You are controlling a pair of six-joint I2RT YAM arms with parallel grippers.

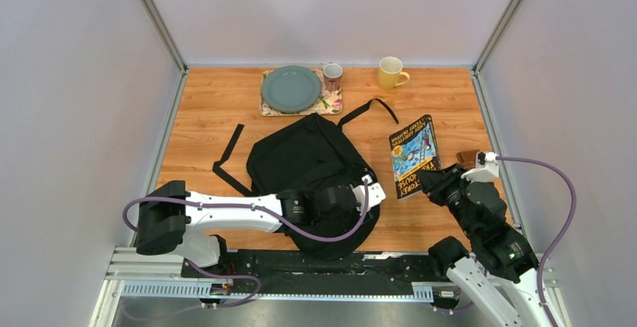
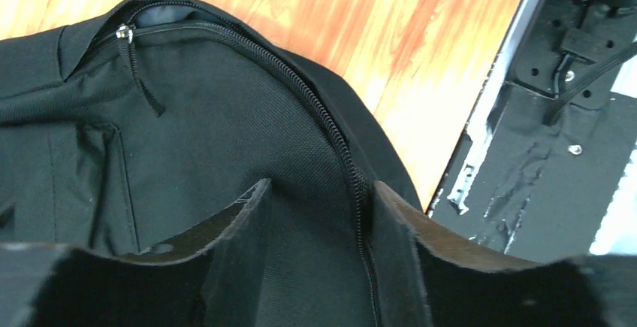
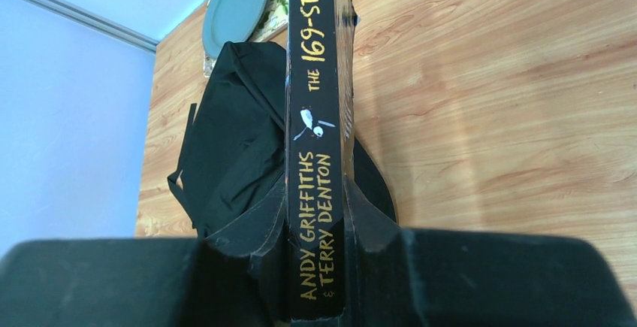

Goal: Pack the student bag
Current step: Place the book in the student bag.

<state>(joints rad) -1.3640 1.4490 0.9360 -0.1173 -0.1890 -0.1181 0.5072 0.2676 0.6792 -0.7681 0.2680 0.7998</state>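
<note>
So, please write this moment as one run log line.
left end effector: open, astride student bag zipper | right end effector: shut on book

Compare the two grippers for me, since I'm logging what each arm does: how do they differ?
The right gripper is shut on the book, clamping its spine; the left gripper is open, holding nothing. The left gripper's fingers straddle the student bag's zipper, while the right gripper sits over bare table beside the bag. Both are black two-finger grippers.
</note>
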